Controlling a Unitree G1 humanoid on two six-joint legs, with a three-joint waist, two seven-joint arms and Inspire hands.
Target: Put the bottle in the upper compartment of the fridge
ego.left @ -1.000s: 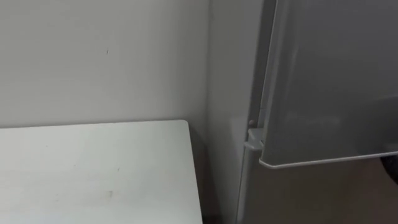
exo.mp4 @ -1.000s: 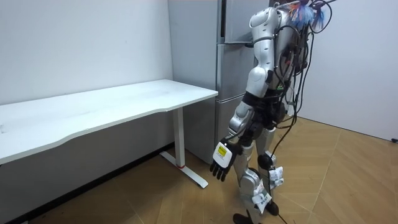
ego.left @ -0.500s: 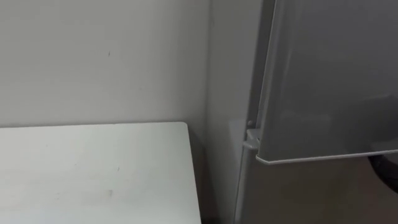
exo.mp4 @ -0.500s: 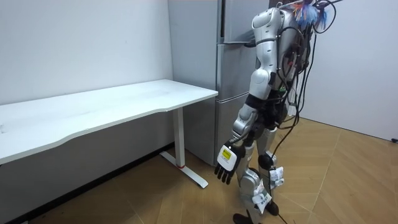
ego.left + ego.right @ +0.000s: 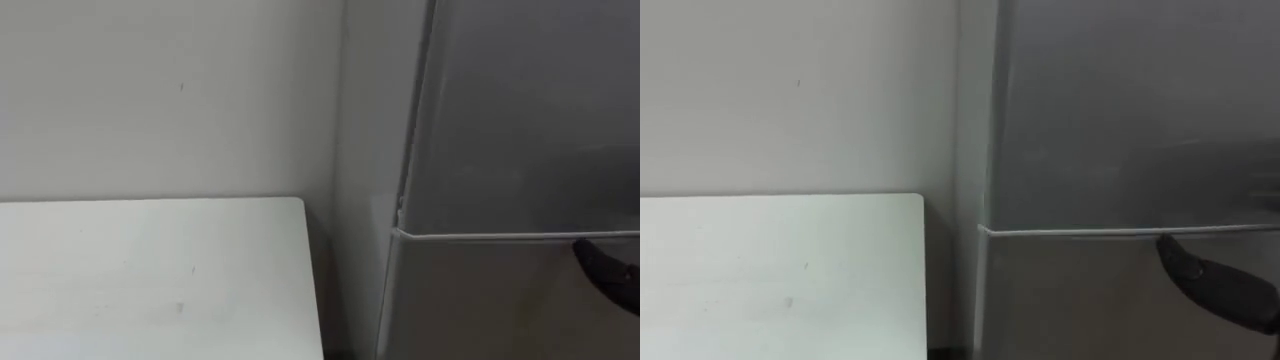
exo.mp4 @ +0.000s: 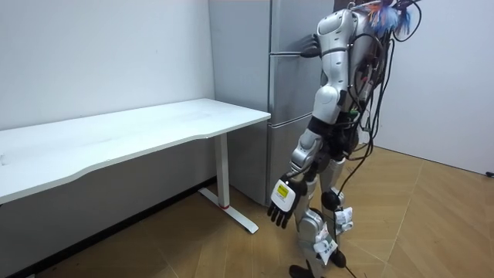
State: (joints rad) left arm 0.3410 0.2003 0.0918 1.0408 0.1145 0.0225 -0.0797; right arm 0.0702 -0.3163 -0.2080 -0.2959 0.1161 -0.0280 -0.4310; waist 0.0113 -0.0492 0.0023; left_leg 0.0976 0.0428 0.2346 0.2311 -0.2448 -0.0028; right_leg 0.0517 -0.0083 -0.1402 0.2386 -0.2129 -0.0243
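While the fridge (image 6: 287,116) stands beside the bench (image 5: 150,280), its upper door (image 5: 530,110) sits flush.
Right hand (image 5: 1210,280) lies at the door's lower edge, fingers (image 5: 1175,255) straight; left hand (image 6: 279,205) hangs, fingers slack, empty. Bottle: in neither hand, so likely inside. Press evenly along that edge until the seal seats, then withdraw straight back.
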